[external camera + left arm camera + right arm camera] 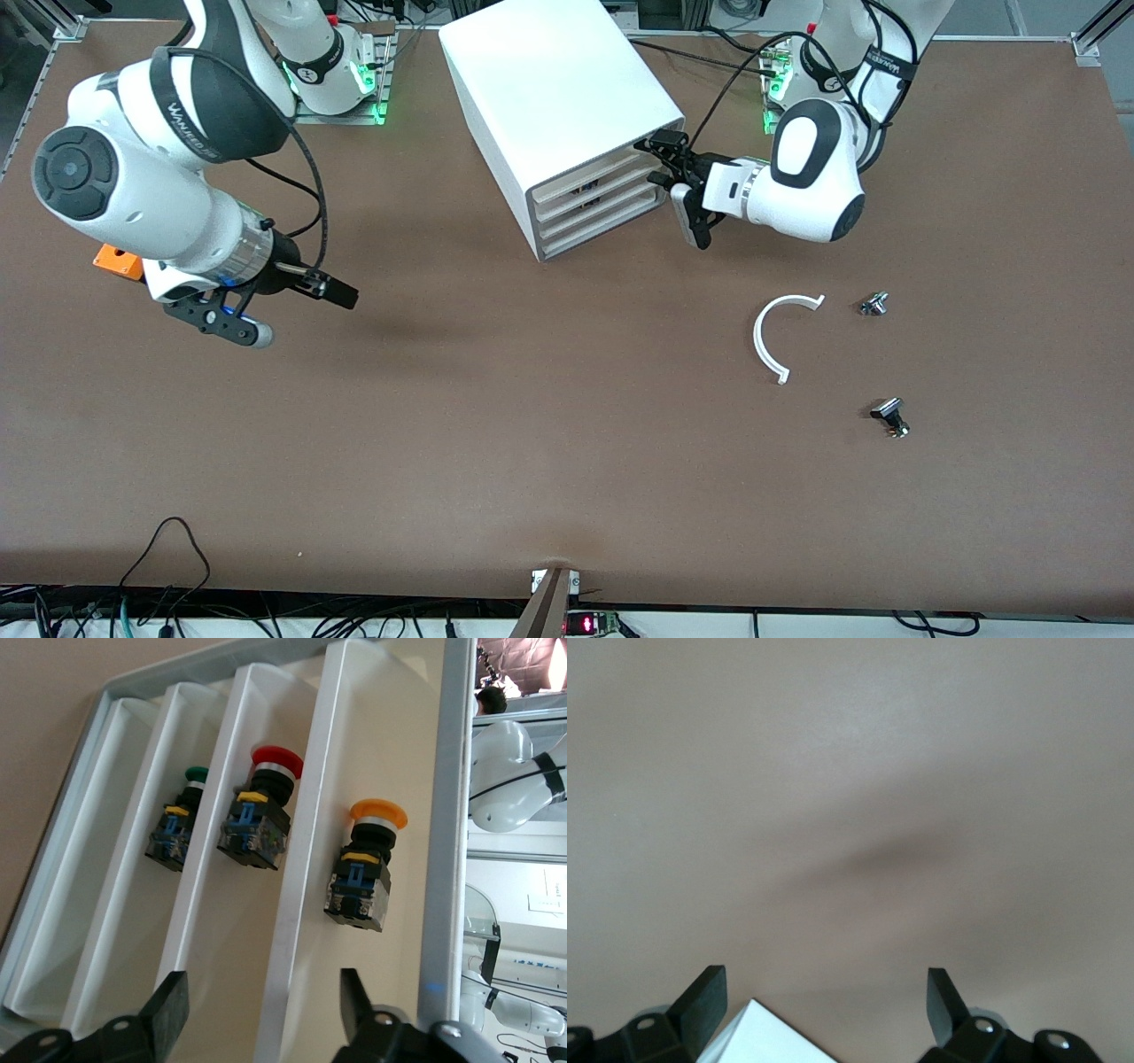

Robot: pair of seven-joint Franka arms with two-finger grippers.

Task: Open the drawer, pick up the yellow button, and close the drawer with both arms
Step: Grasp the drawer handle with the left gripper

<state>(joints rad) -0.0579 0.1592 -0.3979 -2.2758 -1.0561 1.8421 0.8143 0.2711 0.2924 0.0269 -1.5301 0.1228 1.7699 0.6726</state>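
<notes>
Still early days here: sitting at the cabinet (567, 115) front with the left gripper (261, 1010), fingers spread and holding nothing, facing the drawer (390, 691) edge. Not pulled out yet. Seeing the button (363, 873) resting inside it, untouched. Waiting over bare table (532, 443) with the right gripper (297, 310), also spread wide. Taking and closing both left.

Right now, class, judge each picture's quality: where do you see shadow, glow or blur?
Front view: sharp, evenly lit; green lights glow at both arm bases; a soft shadow lies under the right gripper. Left wrist view: the button is crisp. Right wrist view: blurred table with a diffuse dark shadow.
</notes>
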